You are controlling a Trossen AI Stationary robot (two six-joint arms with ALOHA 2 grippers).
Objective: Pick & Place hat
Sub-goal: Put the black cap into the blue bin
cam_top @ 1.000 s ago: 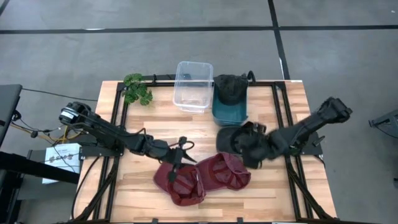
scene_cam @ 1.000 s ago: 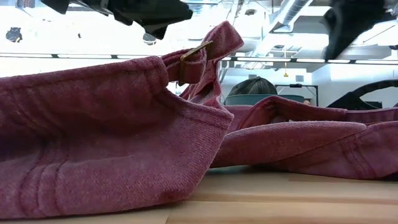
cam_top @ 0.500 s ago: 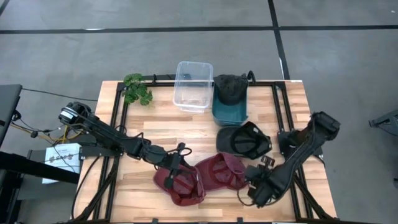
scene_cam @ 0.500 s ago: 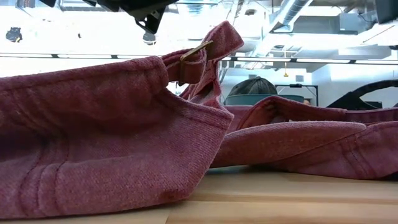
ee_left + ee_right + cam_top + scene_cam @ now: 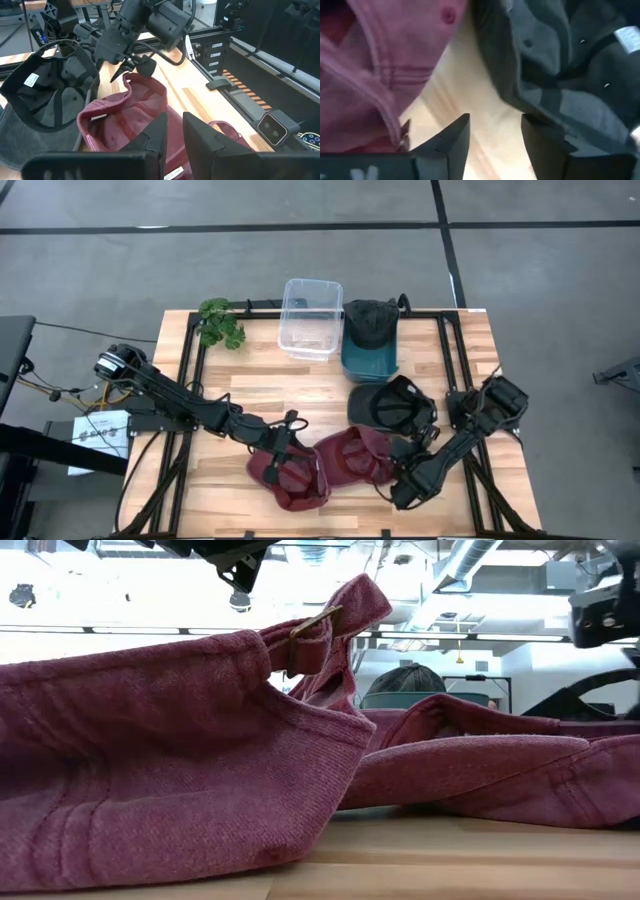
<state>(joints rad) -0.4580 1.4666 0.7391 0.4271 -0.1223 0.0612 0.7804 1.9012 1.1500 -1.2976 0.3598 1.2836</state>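
Two maroon hats lie side by side near the table's near edge: the left one [image 5: 290, 477] and the right one [image 5: 357, 455], which is upside down with its hollow up [image 5: 125, 112]. A black hat [image 5: 392, 404] lies upside down just beyond them. My left gripper [image 5: 282, 442] is shut and hovers above the left maroon hat's strap and brass buckle [image 5: 318, 620]. My right gripper [image 5: 394, 488] is open beside the right maroon hat's right edge. Bare wood shows between its fingers [image 5: 492, 125], with maroon cloth on one side and the black hat [image 5: 560, 65] on the other.
At the far edge stand a clear plastic bin [image 5: 311, 318], a teal container with a dark hat on top [image 5: 370, 330], and a green plant sprig [image 5: 220, 322]. Black frame rails [image 5: 452, 360] run along both sides. Bare wood lies left of the maroon hats.
My right gripper has swung from over the black hat toward the table's near edge and now sits low beside the right maroon hat; the black hat stays uncovered where it was. My left gripper has edged toward the near edge, over the left maroon hat.
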